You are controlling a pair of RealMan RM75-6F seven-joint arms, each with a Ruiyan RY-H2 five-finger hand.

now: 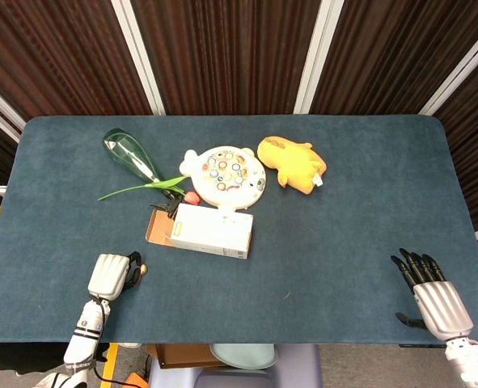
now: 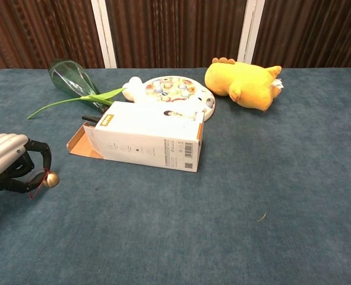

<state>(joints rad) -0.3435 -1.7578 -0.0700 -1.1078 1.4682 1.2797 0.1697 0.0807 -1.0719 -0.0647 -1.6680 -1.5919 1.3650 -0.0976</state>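
Note:
My left hand (image 1: 112,275) (image 2: 9,161) hovers near the table's front left edge and pinches a small gold bell (image 2: 50,179) (image 1: 141,269) on a red string between its curled fingers. A white carton (image 1: 211,230) (image 2: 148,136) with an open brown flap lies on its side to the right of that hand. My right hand (image 1: 433,299) rests at the front right corner, fingers straight and apart, holding nothing; the chest view does not show it.
Behind the carton lie a round white fish-shaped toy board (image 1: 224,174) (image 2: 172,92), a yellow plush toy (image 1: 292,163) (image 2: 242,83), a green glass vase (image 1: 129,154) (image 2: 71,77) on its side with a green leaf stem (image 1: 137,189), and a small pink thing (image 1: 192,196).

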